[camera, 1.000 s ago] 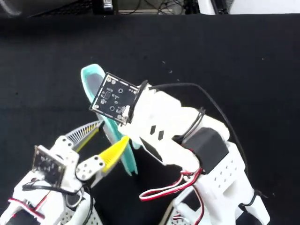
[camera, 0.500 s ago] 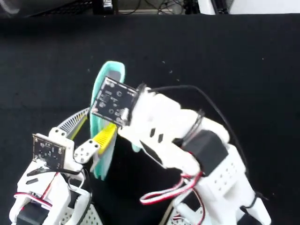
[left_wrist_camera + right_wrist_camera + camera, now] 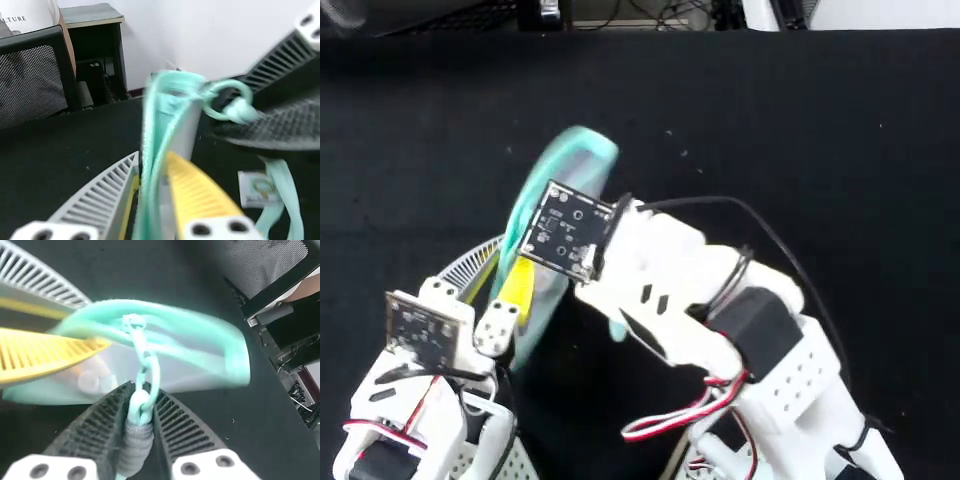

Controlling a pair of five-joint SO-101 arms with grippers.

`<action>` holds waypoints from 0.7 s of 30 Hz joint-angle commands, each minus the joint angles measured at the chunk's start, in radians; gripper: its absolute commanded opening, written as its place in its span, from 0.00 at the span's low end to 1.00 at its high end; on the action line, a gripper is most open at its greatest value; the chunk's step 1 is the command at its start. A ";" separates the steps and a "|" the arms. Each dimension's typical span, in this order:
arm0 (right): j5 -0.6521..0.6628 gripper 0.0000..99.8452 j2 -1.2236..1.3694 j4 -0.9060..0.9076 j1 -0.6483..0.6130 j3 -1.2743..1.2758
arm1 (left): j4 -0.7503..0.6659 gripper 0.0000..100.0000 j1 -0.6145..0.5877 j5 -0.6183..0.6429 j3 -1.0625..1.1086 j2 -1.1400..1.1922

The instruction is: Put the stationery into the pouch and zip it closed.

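Feels light, soft and floppy by the look, probably slick; best taken at the stiffer seam and drawn by the zip pull. Nearest, clamped narrow in the left gripper: the pouch rim. Just beyond, pinched in the right gripper: the zip pull. Below both, the worktop.

One mint-green pouch, one zip pull, two robot arms, left arm, right arm, one black table

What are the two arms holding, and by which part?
Both hold the pouch: the left arm's jaws clamp its edge, the right arm's jaws pinch the zipper pull.
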 commanded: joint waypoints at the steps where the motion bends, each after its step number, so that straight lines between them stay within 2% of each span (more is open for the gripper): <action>1: -0.005 0.01 -0.016 -0.018 0.006 0.013 | 0.000 0.03 -0.010 -0.054 -0.053 0.002; 9: -0.037 0.02 -0.068 -0.015 -0.054 -0.004 | -0.002 0.03 -0.004 -0.055 -0.018 0.002; 13: -0.044 0.02 -0.074 -0.017 -0.069 0.001 | -0.003 0.03 0.090 -0.060 0.010 0.002; 18: -0.046 0.14 -0.074 -0.012 -0.069 -0.001 | -0.003 0.03 0.150 -0.061 0.035 0.002; 21: -0.048 0.14 -0.076 -0.011 -0.069 0.002 | -0.003 0.03 0.150 -0.061 0.035 0.002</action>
